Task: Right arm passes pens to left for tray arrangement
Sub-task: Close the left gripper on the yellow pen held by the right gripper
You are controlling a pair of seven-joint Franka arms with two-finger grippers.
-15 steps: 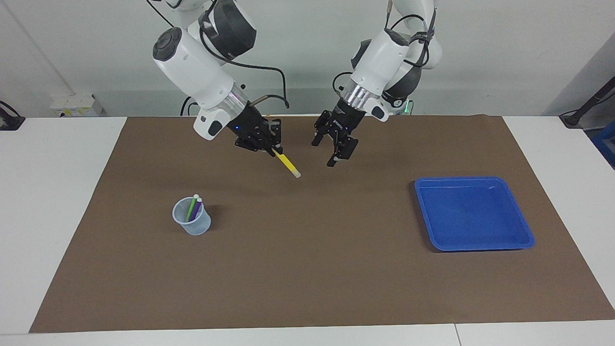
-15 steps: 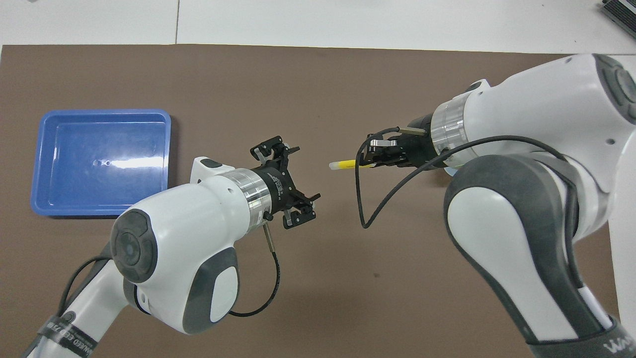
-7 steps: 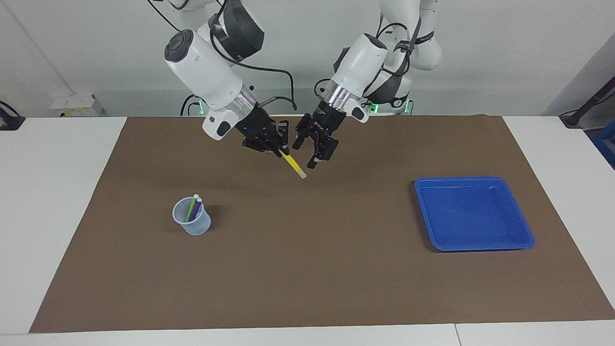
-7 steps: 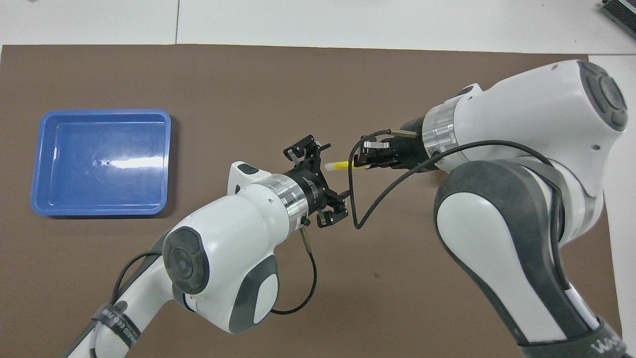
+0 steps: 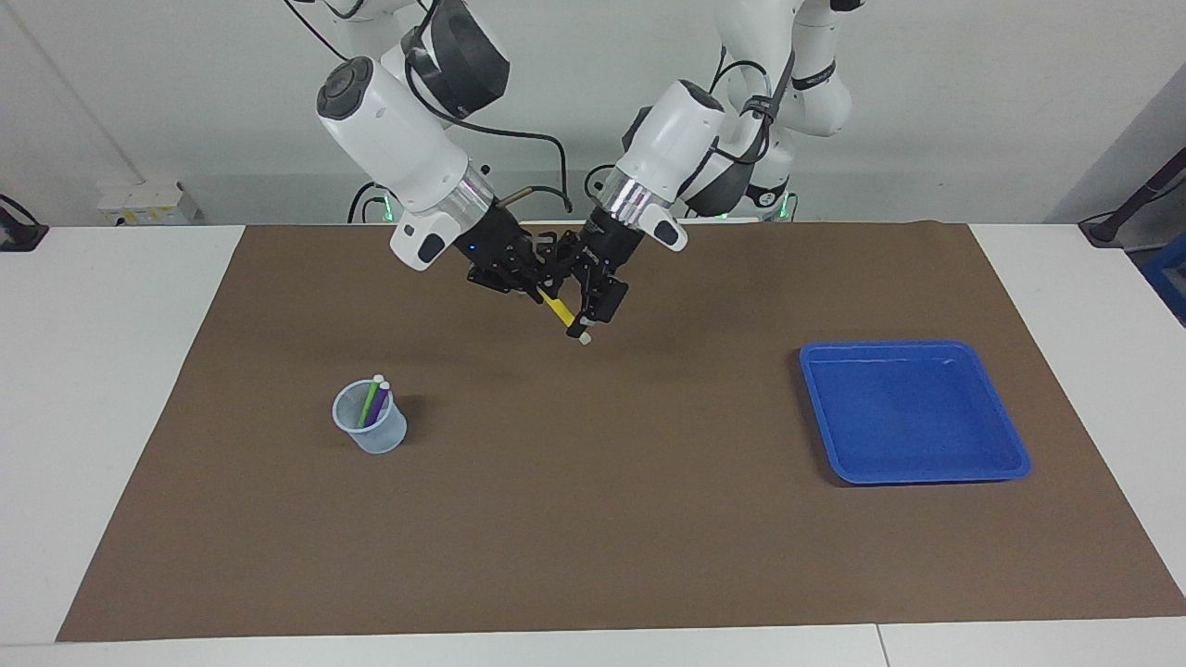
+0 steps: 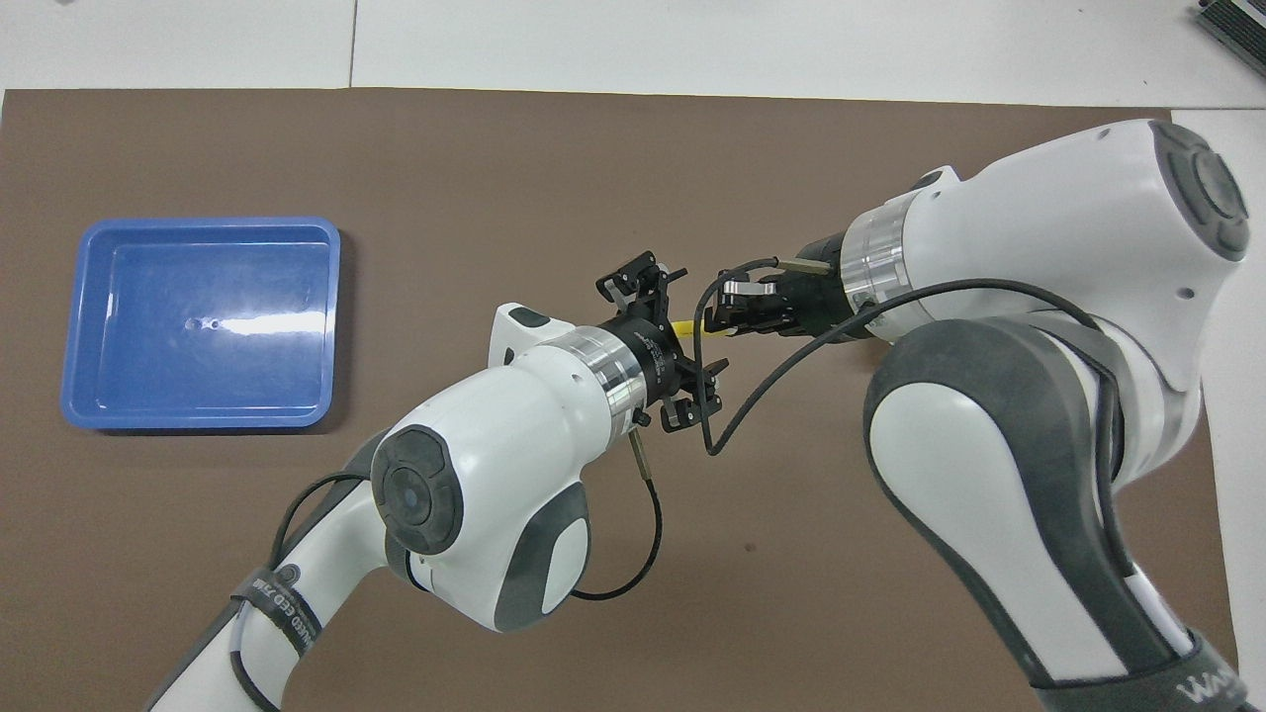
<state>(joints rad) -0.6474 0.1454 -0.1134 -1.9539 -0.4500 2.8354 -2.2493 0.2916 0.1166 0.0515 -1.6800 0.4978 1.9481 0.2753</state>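
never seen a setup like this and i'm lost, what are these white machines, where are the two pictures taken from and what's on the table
These are two white robot arms, each ending in a black two-finger gripper. One picture looks at them from across the table; the other looks down from above their own end, so the sides appear swapped.

The right gripper is shut on a yellow pen held in the air over the brown mat. The left gripper has its fingers open around the pen's free end, not yet closed on it.

On the mat, toward the right arm's end, stands a small translucent cup holding a green pen and a purple pen. Toward the left arm's end lies an empty blue tray.
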